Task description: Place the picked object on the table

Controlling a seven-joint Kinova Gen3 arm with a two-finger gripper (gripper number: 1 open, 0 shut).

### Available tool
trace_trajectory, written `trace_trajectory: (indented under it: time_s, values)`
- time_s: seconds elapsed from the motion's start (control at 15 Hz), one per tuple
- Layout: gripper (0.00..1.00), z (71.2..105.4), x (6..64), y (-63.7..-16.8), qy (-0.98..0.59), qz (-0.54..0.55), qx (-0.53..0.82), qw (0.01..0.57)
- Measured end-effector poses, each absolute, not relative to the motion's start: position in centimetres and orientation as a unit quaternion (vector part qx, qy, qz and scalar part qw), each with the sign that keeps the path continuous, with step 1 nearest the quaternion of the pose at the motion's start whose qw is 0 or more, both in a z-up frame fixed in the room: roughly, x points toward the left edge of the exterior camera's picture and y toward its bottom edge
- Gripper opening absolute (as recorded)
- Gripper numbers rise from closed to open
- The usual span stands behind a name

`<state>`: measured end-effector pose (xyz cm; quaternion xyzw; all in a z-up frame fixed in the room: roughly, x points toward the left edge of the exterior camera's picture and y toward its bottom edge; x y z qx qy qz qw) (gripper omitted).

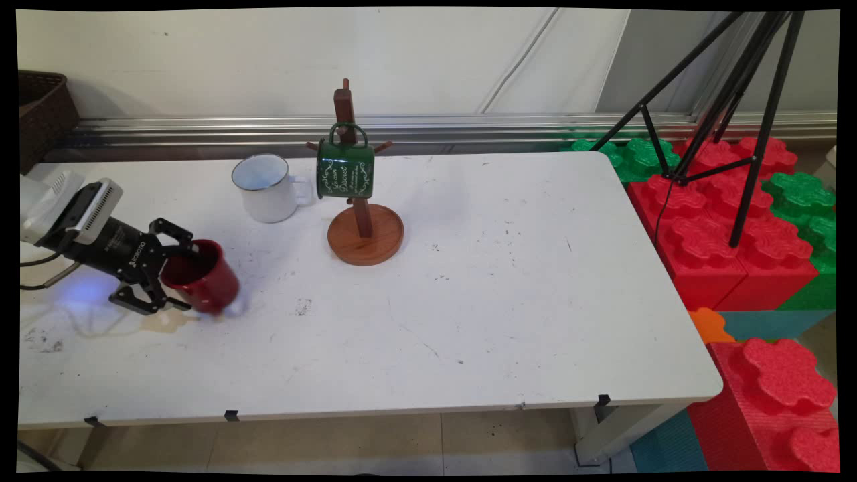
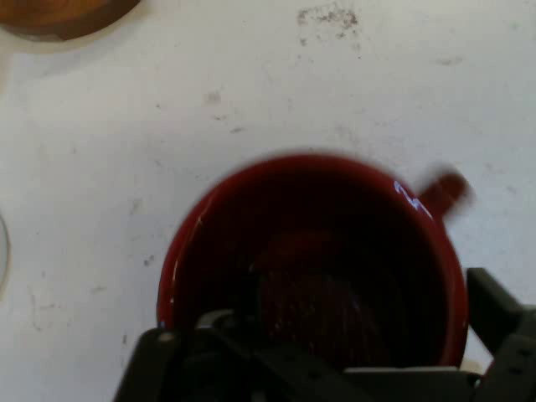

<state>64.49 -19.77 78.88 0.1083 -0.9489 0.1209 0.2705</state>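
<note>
My gripper (image 1: 179,278) is clamped on the rim of the red mug (image 1: 204,278), one finger inside the cup and one outside its wall, as the hand view shows. The mug is tilted, mouth toward the hand, its lower edge at or just above the desk (image 1: 509,281) near the left side; I cannot tell whether it touches. I judge the hold to be a thin rim pinch, so I would keep the wrist slow and avoid twisting, since the cup could pivot between the fingers. Its handle (image 2: 445,193) sticks out on the far side from the fingers.

Beyond it, a white enamel mug (image 1: 264,187) stands upright, and just beside that a wooden mug tree (image 1: 361,221) carries a green mug (image 1: 345,169) on a peg. Both stand near enough to catch a careless swing rightward.
</note>
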Motion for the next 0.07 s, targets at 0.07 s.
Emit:
trace_trajectory:
  time_s: [0.07]
  values:
    - [1.00,78.93,64.42,-19.85,-0.948,0.122,0.109,0.272]
